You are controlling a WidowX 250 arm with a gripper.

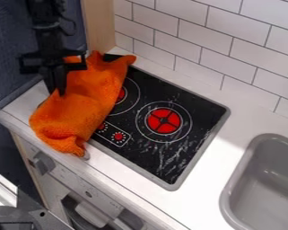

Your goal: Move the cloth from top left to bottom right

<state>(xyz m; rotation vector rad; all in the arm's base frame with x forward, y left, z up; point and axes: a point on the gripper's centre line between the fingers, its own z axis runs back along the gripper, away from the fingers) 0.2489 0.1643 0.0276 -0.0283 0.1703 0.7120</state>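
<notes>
Cloth [89, 101] lies over the stove's [200, 110] left side, transfer to lower right outstanding; claw [57, 93] is closed at the cloth.

Cloth [80, 108] on stove [197, 110] (L side) + cntr [200, 197]; sink [226, 194] R; wall [218, 40] behind.

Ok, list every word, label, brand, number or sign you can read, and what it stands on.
No readable words, brands or numbers.
Tiny marks around the red dials on the cooktop: too small to read.
Dark round mark on the front panel: also too small.
</notes>
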